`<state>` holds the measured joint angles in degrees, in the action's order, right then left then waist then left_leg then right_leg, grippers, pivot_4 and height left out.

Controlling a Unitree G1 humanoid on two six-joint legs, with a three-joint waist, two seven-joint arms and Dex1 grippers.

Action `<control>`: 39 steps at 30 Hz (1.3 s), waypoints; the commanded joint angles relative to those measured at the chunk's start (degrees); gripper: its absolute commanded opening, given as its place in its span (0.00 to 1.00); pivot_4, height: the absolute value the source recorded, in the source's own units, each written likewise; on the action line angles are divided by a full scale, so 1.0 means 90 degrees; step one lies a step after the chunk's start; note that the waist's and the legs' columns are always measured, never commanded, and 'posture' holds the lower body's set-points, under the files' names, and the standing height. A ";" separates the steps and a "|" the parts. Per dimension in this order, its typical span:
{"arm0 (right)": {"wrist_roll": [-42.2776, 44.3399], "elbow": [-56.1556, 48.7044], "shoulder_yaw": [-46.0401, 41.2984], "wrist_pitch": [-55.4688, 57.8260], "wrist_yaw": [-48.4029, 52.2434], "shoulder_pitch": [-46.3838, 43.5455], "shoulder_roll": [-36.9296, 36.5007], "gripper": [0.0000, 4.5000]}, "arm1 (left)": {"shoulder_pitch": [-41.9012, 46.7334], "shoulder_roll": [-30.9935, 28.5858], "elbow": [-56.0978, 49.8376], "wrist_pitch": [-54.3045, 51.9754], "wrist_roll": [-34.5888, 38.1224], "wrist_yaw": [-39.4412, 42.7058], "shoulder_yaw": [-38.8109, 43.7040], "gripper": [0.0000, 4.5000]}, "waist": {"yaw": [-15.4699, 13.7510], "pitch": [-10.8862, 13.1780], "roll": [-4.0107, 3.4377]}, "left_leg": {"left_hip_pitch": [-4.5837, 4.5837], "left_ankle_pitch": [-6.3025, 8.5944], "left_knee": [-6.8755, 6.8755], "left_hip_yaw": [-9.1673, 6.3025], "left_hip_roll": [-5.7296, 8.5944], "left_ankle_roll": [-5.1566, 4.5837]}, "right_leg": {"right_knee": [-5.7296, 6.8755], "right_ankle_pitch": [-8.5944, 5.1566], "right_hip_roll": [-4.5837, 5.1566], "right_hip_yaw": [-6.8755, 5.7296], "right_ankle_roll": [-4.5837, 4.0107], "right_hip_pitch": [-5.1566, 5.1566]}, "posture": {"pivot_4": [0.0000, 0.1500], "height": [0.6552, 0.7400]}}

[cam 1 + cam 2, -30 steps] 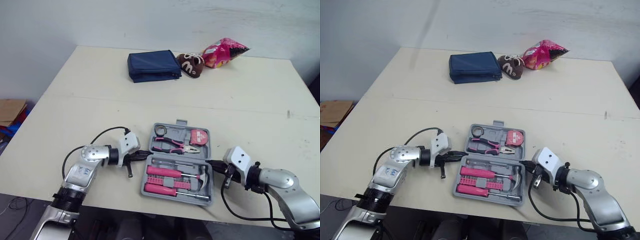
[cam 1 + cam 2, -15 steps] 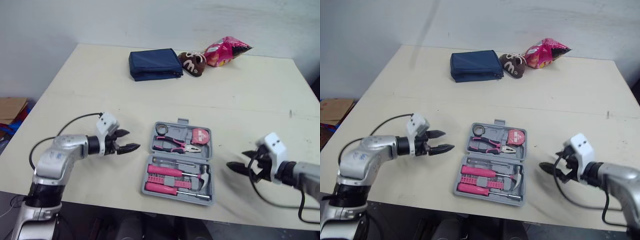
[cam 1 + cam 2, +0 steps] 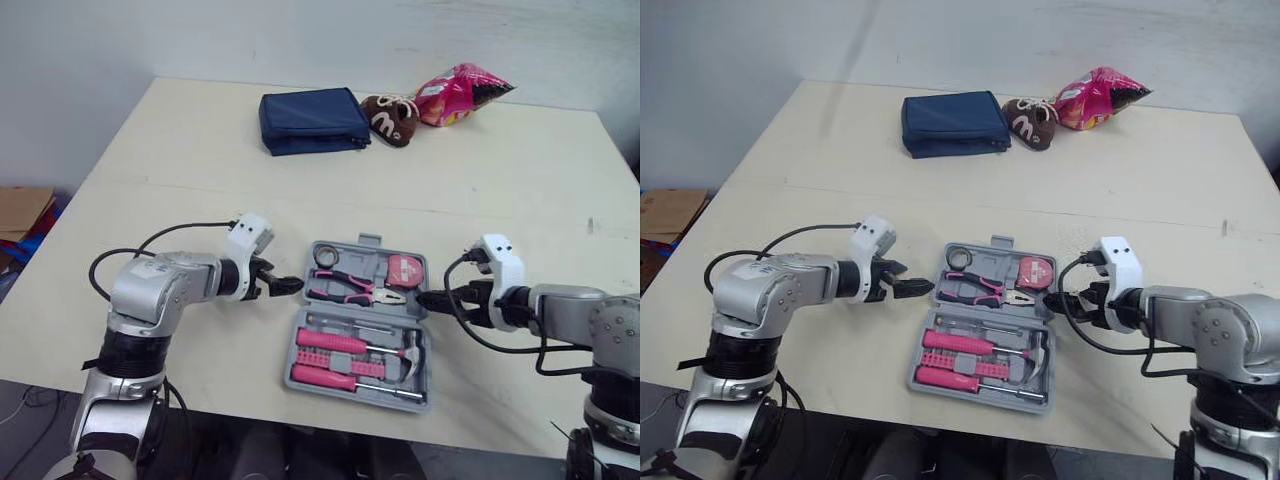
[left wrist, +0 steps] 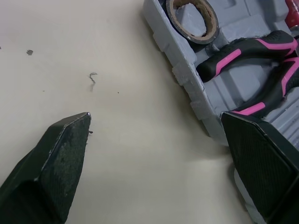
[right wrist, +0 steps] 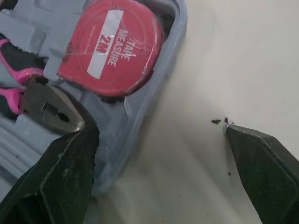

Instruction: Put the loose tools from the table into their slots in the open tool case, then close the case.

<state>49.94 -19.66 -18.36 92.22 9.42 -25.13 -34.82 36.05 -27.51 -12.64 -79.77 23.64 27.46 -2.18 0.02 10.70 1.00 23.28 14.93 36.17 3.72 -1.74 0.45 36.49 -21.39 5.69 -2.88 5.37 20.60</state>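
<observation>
The grey tool case [image 3: 362, 243] lies open near the table's front edge. Its far half holds a tape roll [image 3: 322, 259], pink-handled pliers [image 3: 350, 290] and a red tape measure [image 3: 401, 271]. A pink screwdriver [image 3: 335, 343] and a hammer [image 3: 410, 350] sit in the near half. My left gripper [image 3: 285, 286] is open at the far half's left side; in the left wrist view [image 4: 156, 116] the case wall [image 4: 187, 79] runs between its fingers. My right gripper [image 3: 430, 298] is open at the right side, its fingers straddling the wall [image 5: 154, 93] by the tape measure [image 5: 112, 46].
At the back of the table lie a navy pouch [image 3: 313, 120], a brown shoe and a pink snack bag [image 3: 460, 92]. Bare tabletop [image 3: 200, 190] surrounds the case. The front table edge runs just below the case.
Both grippers were shut beside the case's near half, then pulled outward and opened. Now they have closed in on the two sides of the far half.
</observation>
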 commanded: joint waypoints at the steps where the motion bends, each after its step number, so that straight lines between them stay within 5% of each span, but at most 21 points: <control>1: 0.0435 0.0064 -0.0038 0.0032 -0.0606 -0.0158 0.0051 1.00 | 0.0122 0.0287 -0.0117 -0.0158 -0.0050 -0.0308 -0.0050 1.00 | 0.0000 0.0000 0.0000 | -0.0002 -0.0003 0.0000 0.0000 0.0000 0.0002 | 0.0003 0.0001 0.0000 0.0002 0.0001 0.0000 | 1.00 1.00; 13: 0.1586 0.0435 0.0025 0.0032 -0.1982 -0.0236 0.0016 1.00 | 0.0365 0.0556 -0.0071 -0.0571 -0.0090 -0.0727 -0.0319 1.00 | 0.0005 0.0000 0.0000 | -0.0003 -0.0011 -0.0001 -0.0001 -0.0001 0.0009 | 0.0012 0.0002 -0.0005 0.0002 0.0002 0.0002 | 1.00 1.00; 15: 0.1758 0.0503 0.0025 0.0032 -0.2165 -0.0251 0.0041 0.88 | 0.0388 0.0512 -0.0057 -0.0625 -0.0093 -0.0728 -0.0383 1.00 | 0.0005 0.0000 0.0000 | -0.0004 -0.0011 -0.0002 -0.0001 -0.0001 0.0009 | 0.0011 0.0001 -0.0006 0.0002 0.0002 0.0002 | 1.00 1.00; 17: 0.1911 0.0549 -0.0023 0.0032 -0.2345 -0.0258 0.0114 0.70 | 0.0400 0.0486 -0.0037 -0.0638 -0.0100 -0.0729 -0.0426 0.88 | 0.0005 0.0000 0.0000 | -0.0004 -0.0012 -0.0002 -0.0001 -0.0001 0.0010 | 0.0012 0.0002 -0.0006 0.0002 0.0002 0.0002 | 1.00 1.00; 23: 0.2116 0.0524 -0.0221 0.0032 -0.2754 -0.0308 0.0426 0.01 | 0.0418 0.0594 -0.0066 -0.0668 0.0015 -0.0636 -0.0549 0.28 | 0.0006 -0.0002 0.0003 | -0.0004 -0.0012 0.0000 0.0000 -0.0001 0.0010 | 0.0012 0.0002 -0.0005 0.0003 0.0002 0.0001 | 1.00 1.00; 25: 0.2107 0.0380 -0.0354 0.0032 -0.2794 -0.0326 0.0588 0.00 | 0.0415 0.0639 -0.0101 -0.0648 0.0099 -0.0588 -0.0460 0.08 | 0.0008 -0.0003 0.0003 | -0.0008 -0.0014 -0.0001 0.0001 0.0000 0.0009 | 0.0016 0.0002 -0.0005 0.0005 0.0002 0.0000 | 1.00 1.00; 27: 0.2053 0.0269 -0.0449 0.0031 -0.2814 -0.0352 0.0712 0.00 | 0.0415 0.0665 -0.0089 -0.0602 0.0150 -0.0562 -0.0367 0.00 | 0.0027 -0.0003 0.0003 | -0.0013 -0.0017 -0.0001 0.0001 -0.0004 0.0013 | 0.0022 0.0002 -0.0007 0.0006 0.0001 0.0000 | 1.00 1.00; 35: 0.1541 -0.1027 -0.0335 -0.1408 -0.1958 0.0290 0.0666 0.00 | 0.0222 0.0881 -0.0199 0.1026 0.0096 -0.0346 0.0062 0.00 | 0.0002 -0.0002 0.0004 | 0.0001 -0.0028 -0.0009 0.0003 0.0001 0.0016 | 0.0036 0.0002 -0.0007 0.0011 0.0001 0.0023 | 1.00 1.00; 39: -0.0233 -0.1958 0.0540 -0.3769 -0.0347 0.1526 -0.0065 0.00 | -0.0337 0.0843 -0.0164 0.3599 -0.0316 0.0207 -0.0039 0.00 | -0.0015 -0.0002 0.0004 | 0.0009 -0.0028 -0.0020 0.0021 0.0007 0.0016 | 0.0031 0.0002 -0.0020 0.0013 0.0003 0.0041 | 1.00 1.00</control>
<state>53.63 -33.32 -15.57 66.92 0.79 -13.10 -33.76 32.90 -19.73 -12.14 -57.85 21.49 25.31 -1.66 -0.11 10.68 1.04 23.39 14.68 36.00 3.92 -1.68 0.59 36.77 -21.36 5.50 -2.77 5.41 20.98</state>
